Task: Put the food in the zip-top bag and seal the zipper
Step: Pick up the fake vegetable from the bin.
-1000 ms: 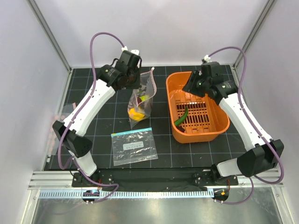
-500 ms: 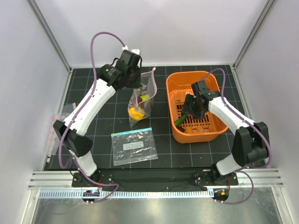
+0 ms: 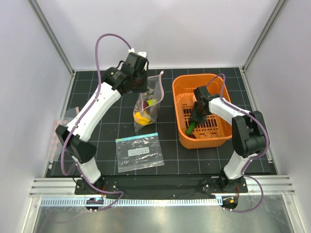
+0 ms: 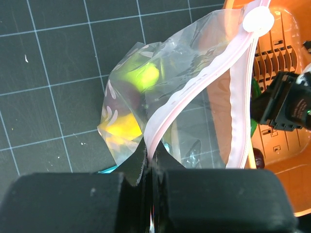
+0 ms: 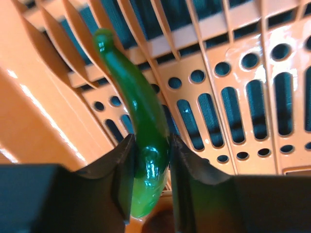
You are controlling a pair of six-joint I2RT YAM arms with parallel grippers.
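Inside the orange basket [image 3: 206,141], at the right of the worktop [image 3: 166,111], the right gripper [image 5: 149,145] pinches the slim green chili [image 5: 131,92] near its thicker end, one finger pressed to each side. The chili lies along the slatted floor close to the basket's left wall, its long axis running away from the gripper toward its curled tip. Just left of the basket stands the zip-top bag [image 4: 194,111], its mouth gaping toward the basket. The left gripper [image 4: 151,165], pressed tight together, holds it up by one end of the pink zipper [image 4: 209,72]. A yellow pepper [image 4: 121,127] and a green round fruit [image 4: 141,77] already sit in the bag. The chili looks set for a short carry leftward over the basket wall, a job for the nearer right arm. A second clear bag [image 3: 140,152] with a teal strip lies flat nearer the arm bases.
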